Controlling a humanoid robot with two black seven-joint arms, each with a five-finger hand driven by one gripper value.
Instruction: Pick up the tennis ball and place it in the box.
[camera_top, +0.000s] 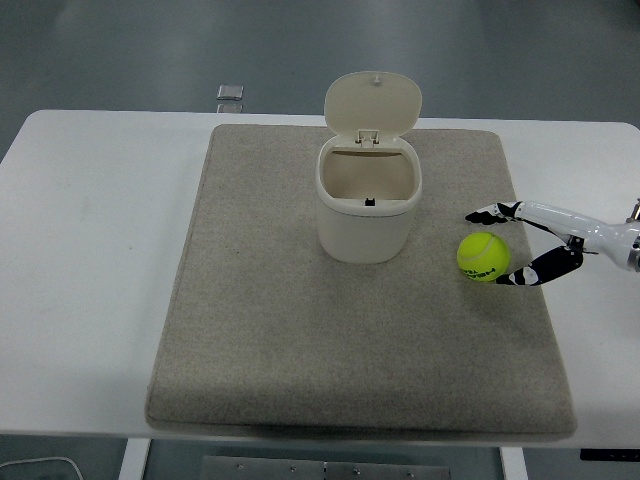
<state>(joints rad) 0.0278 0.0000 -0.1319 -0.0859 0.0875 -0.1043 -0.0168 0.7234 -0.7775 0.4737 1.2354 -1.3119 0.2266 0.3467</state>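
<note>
A yellow-green tennis ball (483, 257) lies on the grey mat (300, 340), to the right of the box. The box (368, 198) is a cream bin standing upright in the middle of the mat with its lid (373, 103) tipped open at the back. My right hand (497, 246) reaches in from the right edge, fingers spread around the ball's right side: the upper fingers (487, 214) pass just behind the ball, the thumb (530, 272) sits at its lower right. The hand is open and the ball rests on the mat. The left arm is out of view.
The white table (90, 250) extends around the mat on the left, right and far sides. A small grey square object (229, 93) lies at the table's far edge, behind the mat's left corner.
</note>
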